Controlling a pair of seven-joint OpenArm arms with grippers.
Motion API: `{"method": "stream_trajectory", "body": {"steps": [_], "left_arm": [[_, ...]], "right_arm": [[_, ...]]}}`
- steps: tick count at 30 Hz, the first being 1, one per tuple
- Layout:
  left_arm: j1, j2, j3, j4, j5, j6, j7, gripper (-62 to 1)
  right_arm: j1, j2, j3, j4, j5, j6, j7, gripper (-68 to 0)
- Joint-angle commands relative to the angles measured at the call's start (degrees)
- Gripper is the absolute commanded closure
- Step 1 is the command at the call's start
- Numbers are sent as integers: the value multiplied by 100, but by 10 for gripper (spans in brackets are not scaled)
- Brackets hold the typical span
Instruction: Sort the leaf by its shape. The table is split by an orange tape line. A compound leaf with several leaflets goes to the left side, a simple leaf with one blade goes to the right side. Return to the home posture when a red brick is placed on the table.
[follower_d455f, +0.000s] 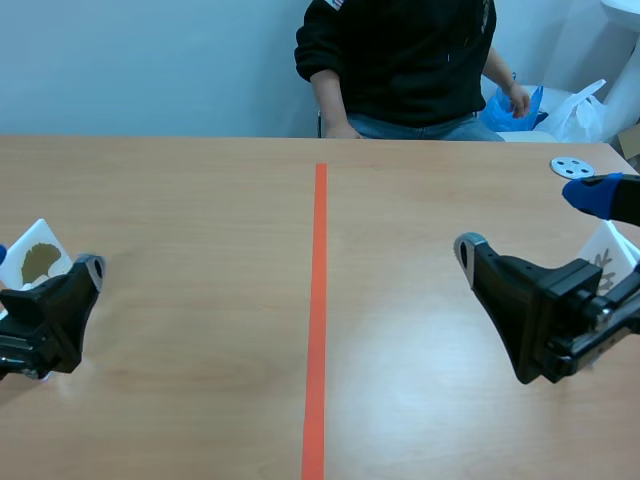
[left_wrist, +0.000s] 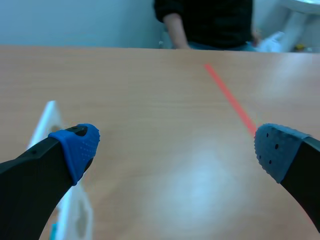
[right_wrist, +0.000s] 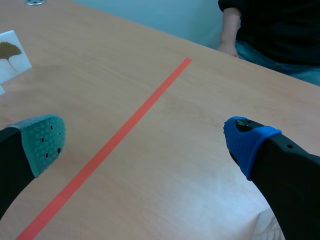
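- Grippers: black left gripper (left_wrist: 175, 145) and black right gripper (right_wrist: 145, 135) both gaped wide, holding nothing.
- White card printed with olive fan-shaped leaf (follower_d455f: 38, 258) sat just beside left gripper, left of orange tape line (follower_d455f: 318, 300).
- Card probably light, thin, stiff, slick; pinch its raised edge.

A wooden table (follower_d455f: 200, 200) is split down the middle by an orange tape line (follower_d455f: 318, 300). The left arm (follower_d455f: 45, 315) lies low at the near left edge, and just behind it is a white card (follower_d455f: 38, 258) showing a fan-shaped ginkgo leaf. The right arm (follower_d455f: 540, 310) lies at the near right. One blue pad (follower_d455f: 595, 195) is raised above it, and a second white card (follower_d455f: 608, 245) with a greyish leaf is partly hidden behind it. A grey perforated disc (follower_d455f: 572, 167) lies at the far right. A person (follower_d455f: 400, 60) in a black top sits across the table.
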Motion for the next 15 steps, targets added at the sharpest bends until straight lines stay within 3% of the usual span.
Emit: {"method": "stream_trajectory", "body": {"steps": [1, 9, 15], "left_arm": [[96, -55, -33, 271, 11, -55, 168, -623], [374, -46, 94, 1547, 31, -354, 1381, -623], [286, -48, 599, 1797, 232, -424, 1469, -623]], "right_arm": [[83, 28, 74, 20, 79, -15, 105, -671], [81, 28, 74, 20, 76, -15, 81, -671], [83, 28, 74, 20, 76, -15, 83, -671]]}}
